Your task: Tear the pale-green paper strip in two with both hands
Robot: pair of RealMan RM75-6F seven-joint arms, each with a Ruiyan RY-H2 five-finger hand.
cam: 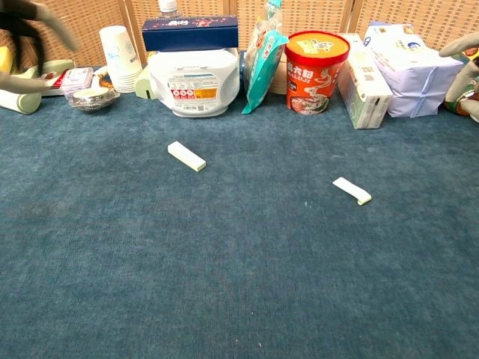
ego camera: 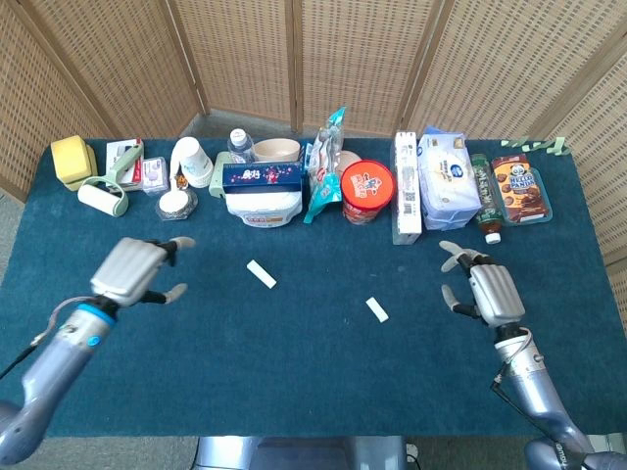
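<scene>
Two pale-green paper pieces lie apart on the blue cloth: a left piece (ego camera: pixel 262 275) (cam: pixel 186 156) and a right piece (ego camera: pixel 376 309) (cam: pixel 352 190). My left hand (ego camera: pixel 135 270) hovers at the left, well clear of the left piece, with fingers spread and nothing in it. In the chest view the left hand (cam: pixel 34 22) shows only as a blur at the top left corner. My right hand (ego camera: pixel 486 292) is off to the right of the right piece, fingers apart and empty. The chest view catches just the right hand (cam: pixel 464 63) at the right edge.
A row of goods lines the back of the table: a white tub (cam: pixel 194 81), a teal snack bag (cam: pixel 263 56), a red noodle cup (cam: pixel 317 60), a white box (cam: pixel 361 81), a wipes pack (cam: pixel 410 71), a lint roller (ego camera: pixel 103 197) and paper cups (cam: pixel 117 48).
</scene>
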